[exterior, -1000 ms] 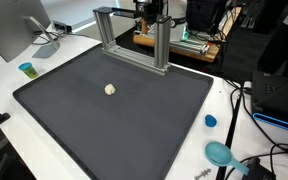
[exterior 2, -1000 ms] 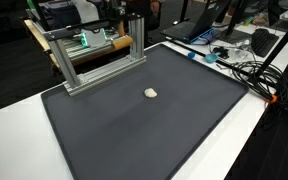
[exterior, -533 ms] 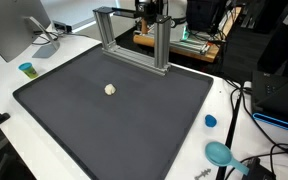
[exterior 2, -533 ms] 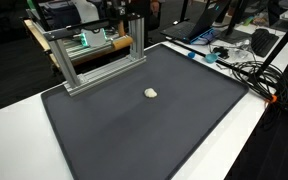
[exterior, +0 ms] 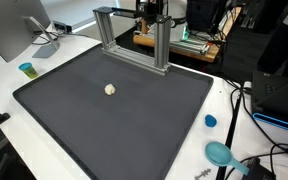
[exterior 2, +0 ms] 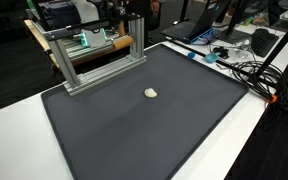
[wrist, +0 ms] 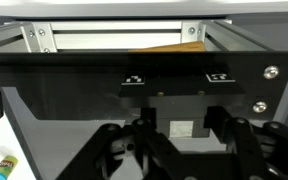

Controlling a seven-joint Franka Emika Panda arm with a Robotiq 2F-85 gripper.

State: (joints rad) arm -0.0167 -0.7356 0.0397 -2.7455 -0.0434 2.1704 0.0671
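My gripper (wrist: pixel 181 126) hangs high at the back of the table, by the top of the aluminium frame (exterior: pixel 162 45), where it shows only as a dark shape (exterior: pixel 150 11). In the wrist view its dark fingers (wrist: pixel 144 126) stand apart on either side of a small pale square (wrist: pixel 182 128), closed on the grey block that bears it. I cannot tell what the square is. A small cream lump (exterior: pixel 110 89) (exterior 2: pixel 150 93) lies alone on the black mat (exterior: pixel 134 125) (exterior 2: pixel 154 135), far from the gripper.
The frame (exterior 2: pixel 138 42) stands along the mat's back edge. A monitor (exterior: pixel 9 25) and a small yellow-green tub (exterior: pixel 26 69) sit at one corner. A blue cap (exterior: pixel 210 121), a teal scoop (exterior: pixel 219 152) and cables (exterior 2: pixel 246 66) lie beside the mat.
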